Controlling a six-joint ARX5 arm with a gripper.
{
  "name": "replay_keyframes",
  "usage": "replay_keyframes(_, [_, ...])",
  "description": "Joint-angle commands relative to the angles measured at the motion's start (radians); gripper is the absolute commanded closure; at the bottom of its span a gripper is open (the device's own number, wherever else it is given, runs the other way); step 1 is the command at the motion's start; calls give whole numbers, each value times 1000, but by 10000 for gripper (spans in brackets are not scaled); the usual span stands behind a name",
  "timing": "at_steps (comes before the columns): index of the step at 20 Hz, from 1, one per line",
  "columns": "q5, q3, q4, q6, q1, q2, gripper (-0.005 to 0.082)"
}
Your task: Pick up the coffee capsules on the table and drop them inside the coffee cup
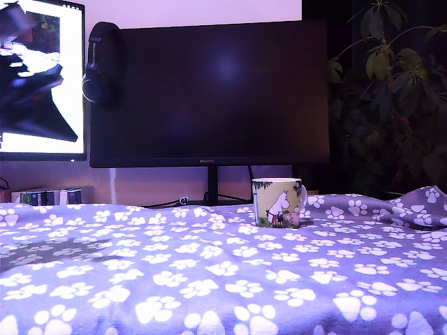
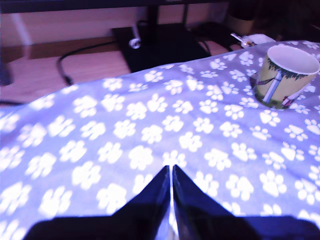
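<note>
The coffee cup (image 1: 278,202) stands upright on the paw-print cloth of the table (image 1: 174,265), right of centre in the exterior view; its picture of a white cartoon figure faces the camera. In the wrist view the cup (image 2: 285,75) stands far off to one side, its mouth showing, the inside too pale to read. My gripper (image 2: 171,170) hovers over bare cloth (image 2: 150,130), its two dark fingertips pressed together with nothing between them. No coffee capsules show in either view. The arm is at the top left of the exterior view.
A large dark monitor (image 1: 209,91) on a stand (image 2: 155,45) rises behind the table, with headphones (image 1: 99,63) hung on its corner. A second lit screen (image 1: 38,77) is at the exterior view's left and a leafy plant (image 1: 391,91) at its right. Cables (image 2: 75,57) lie on the wooden desk.
</note>
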Motion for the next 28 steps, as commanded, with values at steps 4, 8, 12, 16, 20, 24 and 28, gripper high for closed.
replay_keyframes(4, [-11,-123,43,-55,13,-172,790])
replay_keyframes(8, [-32,-206,44,-80,13,-317,790])
replay_keyframes(12, [-58,-278,27,-87,13,-465,790])
replay_keyframes(16, [-101,-312,-34,-113,13,-598,790])
replay_keyframes(20, [-162,-313,-138,-110,13,-720,790])
replay_keyframes(24, [-201,-315,-224,-111,13,-837,790])
replay_keyframes(28, [-241,-316,-319,-111,13,-960,790])
